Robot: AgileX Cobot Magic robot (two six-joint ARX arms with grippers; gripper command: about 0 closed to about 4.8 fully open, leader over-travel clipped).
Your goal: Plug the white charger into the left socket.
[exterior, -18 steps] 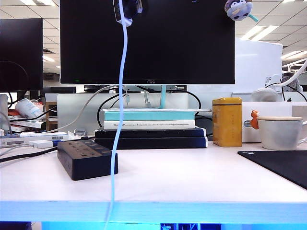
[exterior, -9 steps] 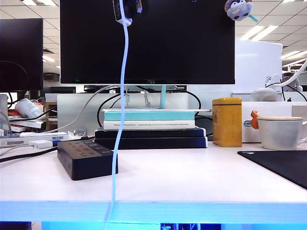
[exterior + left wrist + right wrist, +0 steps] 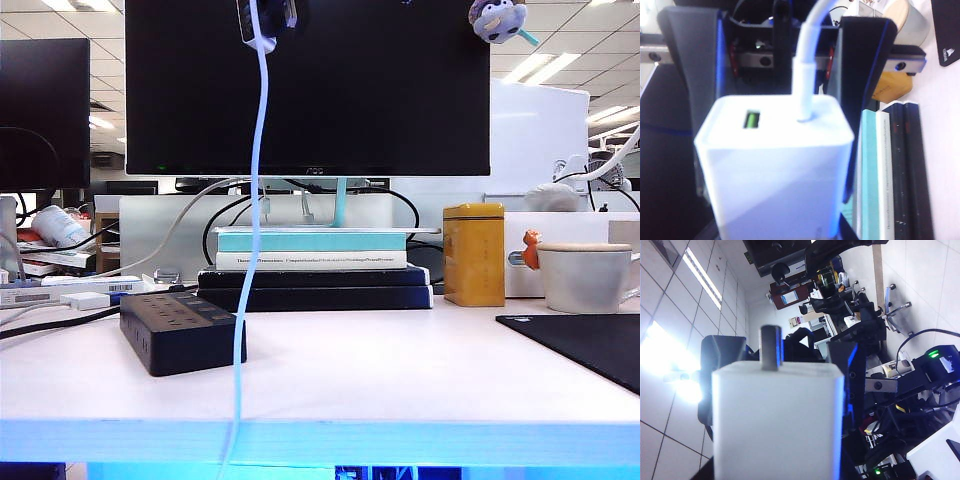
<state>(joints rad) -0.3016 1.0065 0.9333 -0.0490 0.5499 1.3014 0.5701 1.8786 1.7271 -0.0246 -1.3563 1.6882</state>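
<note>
Handover aloft: I am holding the charger (image 3: 258, 41) high over the desk (image 3: 400, 370), near the exterior view's top edge, its cable (image 3: 250, 200) hanging straight down past the strip (image 3: 180, 330). My right fingers (image 3: 710, 355) are clamping the charger's sides at a narrow set, with a prong (image 3: 771, 347) facing that wrist camera. My left fingers (image 3: 860, 75) are flanking the same block from its cable-and-port face, close against both sides; whether they are gripping yet I cannot tell. The strip is lying well below the charger and slightly left, on my left arm's side, its long axis running away from the camera. The left socket itself is too small to pick out. I am judging that the prongs must be turned downward before descent.
</note>
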